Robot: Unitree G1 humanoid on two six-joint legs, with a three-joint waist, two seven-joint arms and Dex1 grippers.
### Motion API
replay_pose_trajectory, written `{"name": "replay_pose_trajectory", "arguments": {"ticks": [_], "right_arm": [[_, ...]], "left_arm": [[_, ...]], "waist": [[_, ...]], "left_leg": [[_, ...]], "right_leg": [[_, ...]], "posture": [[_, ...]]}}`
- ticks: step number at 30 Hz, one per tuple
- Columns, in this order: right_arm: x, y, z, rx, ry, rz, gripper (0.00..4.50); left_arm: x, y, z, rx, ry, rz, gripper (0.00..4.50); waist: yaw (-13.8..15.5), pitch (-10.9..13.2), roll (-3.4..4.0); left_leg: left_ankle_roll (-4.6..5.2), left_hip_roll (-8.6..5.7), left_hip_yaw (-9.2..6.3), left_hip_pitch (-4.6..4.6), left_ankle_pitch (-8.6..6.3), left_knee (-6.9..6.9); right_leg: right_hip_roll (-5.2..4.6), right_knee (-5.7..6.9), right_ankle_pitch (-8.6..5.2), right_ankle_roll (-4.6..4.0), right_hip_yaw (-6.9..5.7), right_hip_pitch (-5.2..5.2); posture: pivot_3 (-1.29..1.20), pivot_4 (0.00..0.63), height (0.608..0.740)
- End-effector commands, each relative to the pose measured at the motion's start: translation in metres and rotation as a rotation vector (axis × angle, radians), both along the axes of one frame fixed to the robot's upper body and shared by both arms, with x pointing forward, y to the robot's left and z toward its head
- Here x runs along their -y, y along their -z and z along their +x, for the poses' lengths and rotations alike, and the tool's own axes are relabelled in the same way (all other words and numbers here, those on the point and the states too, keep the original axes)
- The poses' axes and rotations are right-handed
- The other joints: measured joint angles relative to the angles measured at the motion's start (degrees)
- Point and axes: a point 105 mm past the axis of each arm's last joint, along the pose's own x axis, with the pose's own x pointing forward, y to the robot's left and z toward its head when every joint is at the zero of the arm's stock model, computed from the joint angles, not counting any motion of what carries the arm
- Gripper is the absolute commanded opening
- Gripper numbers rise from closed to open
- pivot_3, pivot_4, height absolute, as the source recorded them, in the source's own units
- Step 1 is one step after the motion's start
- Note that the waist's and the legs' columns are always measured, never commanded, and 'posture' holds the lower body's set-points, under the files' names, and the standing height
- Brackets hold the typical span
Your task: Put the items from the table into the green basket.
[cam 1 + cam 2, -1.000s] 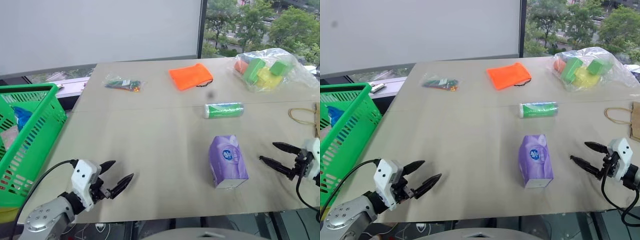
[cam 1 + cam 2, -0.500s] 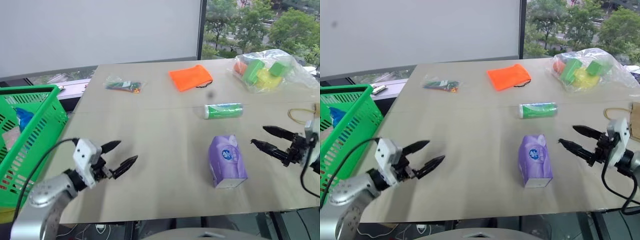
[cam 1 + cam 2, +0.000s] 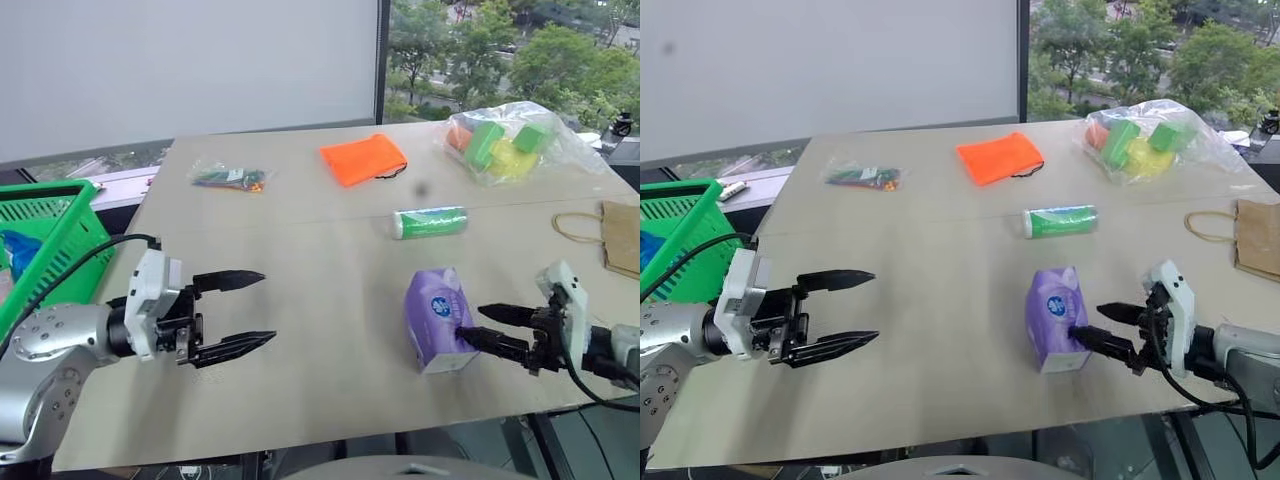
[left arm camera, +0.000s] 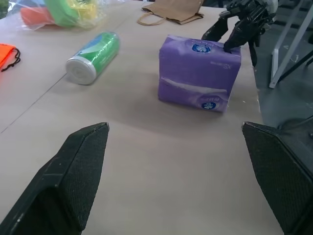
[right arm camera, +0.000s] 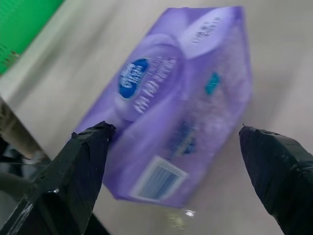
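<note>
Head views, right gripper: it has swung in from near the table's right edge, and its spread fingers now flank the purple tissue pack, which lies close to the near edge. One tip looks to be touching the pack's side, though I cannot be sure of contact.
Head views, left gripper: raised since a second ago, fingers wide apart and holding nothing, over the table near its near-left corner.
Head views, other items: green cylinder mid-table by the seam; orange pouch and both clear bags toward the far edge.
Green basket: just off the table's left edge.
Left wrist view: the pack lies ahead, the right gripper at its far end.
Right wrist view: the pack sits between the parted fingers, not yet squeezed.
Meaning: the approach to the pack looks done; closing on it and carrying it across to the basket remain.
</note>
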Motion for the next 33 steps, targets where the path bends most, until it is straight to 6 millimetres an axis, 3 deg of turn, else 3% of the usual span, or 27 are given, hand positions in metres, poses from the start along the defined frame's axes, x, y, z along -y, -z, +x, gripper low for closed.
{"name": "replay_pose_trajectory", "arguments": {"ticks": [1, 6, 9, 16, 17, 22, 26, 29, 33], "right_arm": [[0.002, 0.021, -0.008, -0.072, -0.043, -0.334, 4.5], [0.0, 0.019, 0.004, -0.059, 0.01, -0.312, 4.5], [-0.001, 0.013, 0.015, -0.026, 0.053, -0.293, 3.76], [-0.012, -0.001, 0.023, 0.023, 0.042, -0.203, 0.67], [-0.015, -0.006, 0.024, 0.043, 0.031, -0.179, 0.51], [-0.024, -0.023, 0.036, 0.131, 0.023, -0.095, 0.51], [-0.045, -0.054, 0.038, 0.224, -0.076, 0.089, 0.51], [-0.069, -0.085, 0.032, 0.259, -0.203, 0.328, 0.51], [-0.091, -0.094, 0.026, 0.254, -0.341, 0.432, 0.51]], "left_arm": [[0.001, 0.0, -0.002, 0.03, 0.031, 0.02, 4.48], [0.005, 0.003, -0.002, 0.036, 0.026, 0.009, 4.48], [0.007, 0.004, -0.002, 0.04, 0.023, 0.006, 4.5], [0.01, 0.003, 0.002, 0.028, -0.023, -0.056, 4.5], [0.013, 0.003, 0.003, 0.009, -0.037, -0.081, 4.5], [0.024, 0.006, 0.023, -0.086, -0.208, -0.228, 4.5], [0.033, 0.016, 0.047, -0.274, -0.379, -0.403, 4.5], [0.056, 0.007, 0.046, -0.428, -0.321, -0.636, 4.5], [0.082, -0.012, 0.046, -0.567, -0.177, -0.834, 4.5]], "waist": [[-0.14, -0.03, 0.06], [0.08, -0.43, -0.48], [0.04, -0.55, -0.57], [-0.02, -0.7, -0.33], [0.01, -0.7, -0.33], [-0.02, -0.73, -0.33], [-0.09, -0.73, -0.34], [-1.09, -0.75, -0.35], [-1.85, -0.83, -0.5]], "left_leg": [[-0.02, 0.0, 0.02, 0.01, 0.01, 0.01], [-0.01, 0.01, 0.01, -0.02, 0.01, 0.01], [0.0, 0.01, 0.01, -0.01, 0.0, 0.03], [0.02, 0.02, 0.02, 0.01, 0.0, 0.02], [0.02, 0.02, 0.02, 0.0, 0.0, 0.03], [0.07, 0.01, 0.01, 0.0, -0.02, 0.05], [0.03, 0.01, -0.01, 0.01, 0.01, 0.07], [-0.02, 0.01, -0.01, 0.01, 0.04, 0.09], [-0.08, 0.01, -0.06, -0.01, 0.08, 0.12]], "right_leg": [[0.0, 0.0, 0.0, 0.0, 0.03, 0.0], [0.0, -0.05, 0.0, 0.0, -0.02, 0.01], [-0.01, -0.04, 0.01, 0.01, -0.01, 0.03], [0.01, 0.0, 0.01, 0.01, 0.01, 0.02], [0.01, -0.01, 0.01, 0.01, 0.0, 0.01], [0.02, 0.02, 0.02, 0.03, 0.0, 0.02], [0.05, 0.09, 0.02, 0.03, -0.01, 0.01], [0.07, 0.11, 0.02, 0.03, 0.0, 0.01], [0.07, 0.09, 0.02, 0.03, -0.05, 0.01]], "posture": [[-0.19, 0.006, 0.74], [-0.18, 0.005, 0.74], [-0.18, 0.005, 0.74], [-0.18, 0.0, 0.74], [-0.18, 0.0, 0.74], [-0.18, 0.0, 0.74], [-0.18, 0.0, 0.74], [-0.19, 0.0, 0.74], [-0.19, 0.0, 0.74]]}}
